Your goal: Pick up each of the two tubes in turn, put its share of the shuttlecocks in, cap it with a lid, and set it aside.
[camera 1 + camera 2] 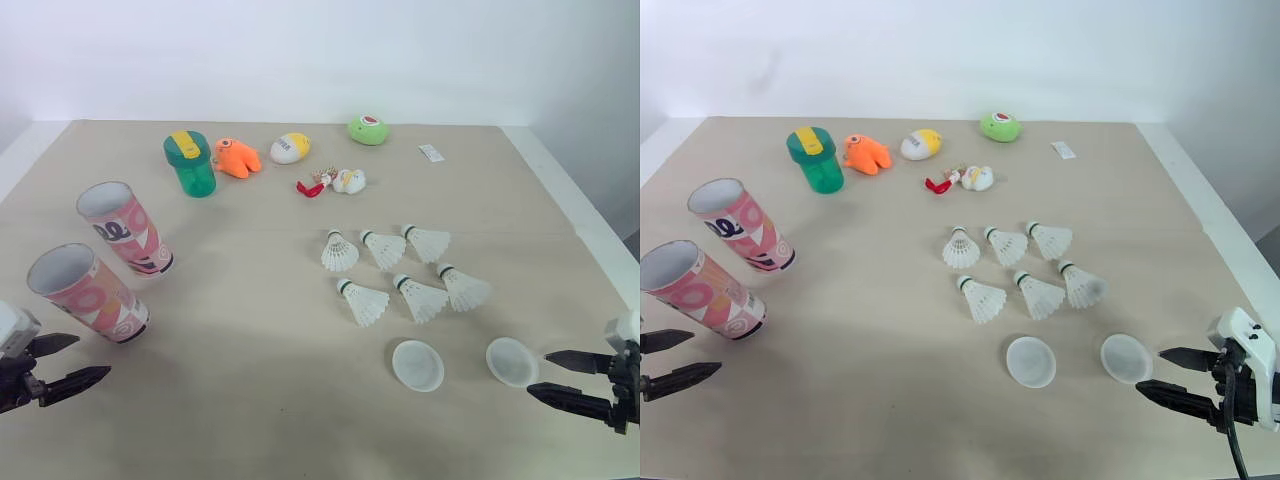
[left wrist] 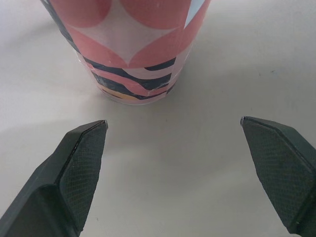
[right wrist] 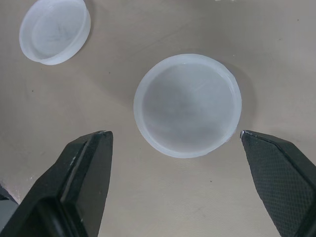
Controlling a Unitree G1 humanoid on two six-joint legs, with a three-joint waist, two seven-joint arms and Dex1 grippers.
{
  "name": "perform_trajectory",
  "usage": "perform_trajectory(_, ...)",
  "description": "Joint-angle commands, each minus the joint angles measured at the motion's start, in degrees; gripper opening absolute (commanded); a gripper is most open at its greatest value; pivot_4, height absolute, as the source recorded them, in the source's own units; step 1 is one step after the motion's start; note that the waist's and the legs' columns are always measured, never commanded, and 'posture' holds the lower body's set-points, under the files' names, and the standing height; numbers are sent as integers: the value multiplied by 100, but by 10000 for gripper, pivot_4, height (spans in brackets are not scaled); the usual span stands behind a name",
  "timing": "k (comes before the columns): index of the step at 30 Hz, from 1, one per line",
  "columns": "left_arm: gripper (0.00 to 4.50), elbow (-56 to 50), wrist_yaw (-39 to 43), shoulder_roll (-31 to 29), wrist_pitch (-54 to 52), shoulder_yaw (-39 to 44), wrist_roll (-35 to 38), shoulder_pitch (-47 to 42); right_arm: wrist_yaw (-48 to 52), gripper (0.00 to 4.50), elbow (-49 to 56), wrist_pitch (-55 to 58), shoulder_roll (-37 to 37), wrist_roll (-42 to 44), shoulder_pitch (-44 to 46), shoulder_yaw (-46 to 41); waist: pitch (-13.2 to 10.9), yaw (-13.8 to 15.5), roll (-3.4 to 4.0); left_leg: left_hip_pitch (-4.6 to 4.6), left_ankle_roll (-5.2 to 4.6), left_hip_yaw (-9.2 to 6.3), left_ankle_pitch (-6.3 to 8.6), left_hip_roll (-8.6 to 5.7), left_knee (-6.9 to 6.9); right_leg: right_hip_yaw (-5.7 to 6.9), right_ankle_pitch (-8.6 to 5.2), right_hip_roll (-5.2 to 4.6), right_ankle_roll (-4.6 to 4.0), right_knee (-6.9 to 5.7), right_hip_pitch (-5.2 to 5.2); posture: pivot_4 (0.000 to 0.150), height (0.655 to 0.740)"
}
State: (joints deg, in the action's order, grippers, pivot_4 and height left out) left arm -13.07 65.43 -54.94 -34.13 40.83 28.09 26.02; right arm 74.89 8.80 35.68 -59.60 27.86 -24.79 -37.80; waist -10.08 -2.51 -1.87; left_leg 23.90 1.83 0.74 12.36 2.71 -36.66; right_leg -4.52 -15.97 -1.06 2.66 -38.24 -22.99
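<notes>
1. Grasp of the nearer tube (image 1: pixel 85 292) looks to be the step in hand: the left gripper (image 1: pixel 93 356) hovers just beside its base, fingers spread wide and holding nothing.
2. Both tubes sit at the left side of the counter (image 1: pixel 250 400), mouths open and, as far as can be seen, empty. The farther tube (image 1: pixel 125 230) is close behind the nearer one but apart from it.
3. In the left wrist view the tube's foot lies ahead of the fingers and a little toward one of them. The arm should probably centre first, then advance until the wall sits between both fingers.
4. A gentle close low on the wall would suit, since thin card is likely to dent, and the mouth should be kept upward for loading.
5. The right gripper (image 1: pixel 538 374) hangs with fingers parted and empty, framing the right lid (image 1: pixel 511 361). The other lid (image 1: pixel 417 365) lies near it.
6. Six shuttlecocks (image 1: pixel 385 250) lie in two rows just beyond the lids, so three per tube seems the share.
</notes>
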Motion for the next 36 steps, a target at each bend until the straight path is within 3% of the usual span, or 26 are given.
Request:
perform_trajectory(1, 45000, -119, -20, -41, -197, 171, 163, -56, 24, 44216, -1, -91, 37, 42, 7, -41, 0, 0, 0, 0, 0, 0, 0, 0, 0, 0, 0, 0, 0, 0, 0, 1500, 7400)
perform_trajectory(21, 45000, -62, 19, -168, -604, 382, 245, -50, 127, 44216, -164, -201, -5, 57, -42, -3, 0, -1, 0, -17, 0, 9, 0, 1, 0, -8, 1, 0, 1, -3, 12, 1500, 7400)
perform_trajectory(25, 45000, 15, -62, -67, -625, 498, 250, -56, 258, 44216, 303, 322, -1, 801, 239, -346, 0, -5, 1, -20, 0, 11, 0, 1, 0, -10, 2, 1, 0, -3, 13, 1500, 7400)
perform_trajectory(30, 45000, 73, -373, 357, -428, 753, 415, -298, -84, 44216, 1314, 1077, -152, 2246, 1456, -220, 0, -25, 1, -50, 0, 32, 0, 11, 1, -32, 7, 12, 0, -10, 27, 1500, 7400)
perform_trajectory(36, 45000, -349, -910, 1256, -10, 603, 466, -303, -906, 44216, 1829, 1293, 212, 3077, 3882, 1396, 8, -24, -26, -61, -11, 40, -8, 31, 0, -40, 30, 30, -13, -8, 31, 1500, 7400)
